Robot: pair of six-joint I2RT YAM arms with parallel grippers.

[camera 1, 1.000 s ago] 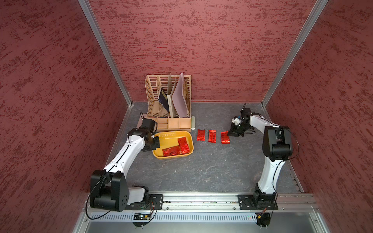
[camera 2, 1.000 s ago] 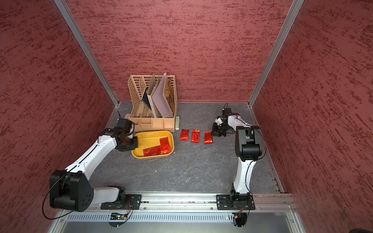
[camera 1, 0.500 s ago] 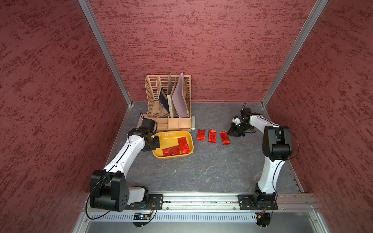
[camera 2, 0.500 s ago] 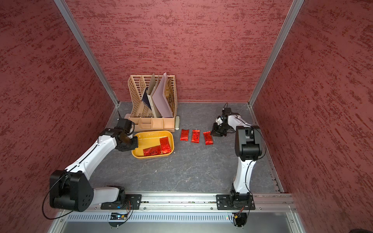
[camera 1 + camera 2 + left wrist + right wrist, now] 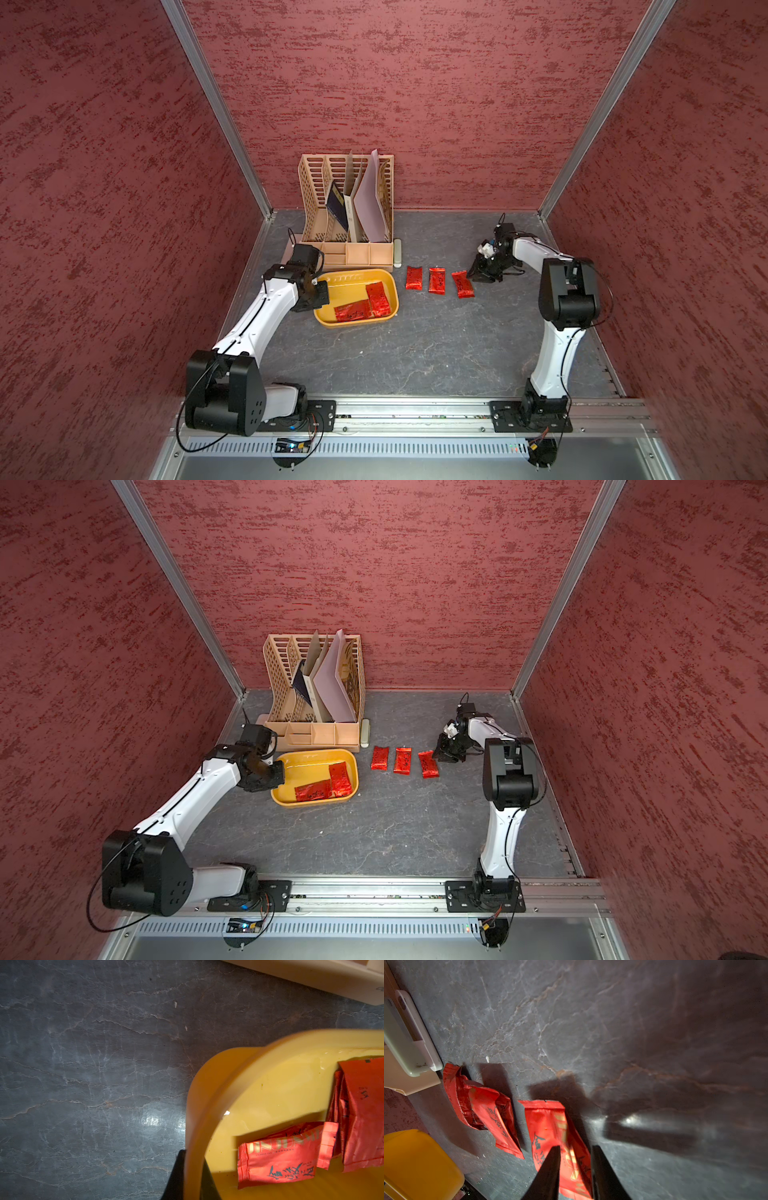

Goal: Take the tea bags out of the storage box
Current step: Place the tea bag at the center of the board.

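**Left clamped on the box rim, right parted over the end tea bag**

My left fingers (image 5: 176, 1178) are shut tight on the left rim of the storage box (image 5: 351, 324). One finger is outside the yellow wall and one inside, with the rim pinched between them. The box sits left of centre on the desk (image 5: 415, 357). Its far rim lies just near of the front trays of the tan desk organizer (image 5: 347, 208), with only a thin strip of desk between them. My left arm fills the room between the box and the left wall.

Inside the box, tea bags (image 5: 379, 298) crowd the near right corner. One lies flat along the near wall and another lies lengthwise against the right wall. In the left wrist view a further red edge shows under that second one. The far left part of the box floor is bare yellow.

Right of the box, past a narrow gap of desk, three more tea bags lie in a row. They are apart from each other, with their long sides running far to near. My right fingers (image 5: 548, 1174) are narrowly parted and hold nothing. Their tips are at the far right end of the rightmost tea bag (image 5: 462, 284), and its foil shows in the gap between them. I cannot tell whether a tip touches it.

A pale flat bar (image 5: 397, 252) lies at the organizer's near right corner, just far of the row's left end.

Near of the box and the row, the desk runs open to the metal rail (image 5: 415, 409). Far of the row, it is open back to the far wall.
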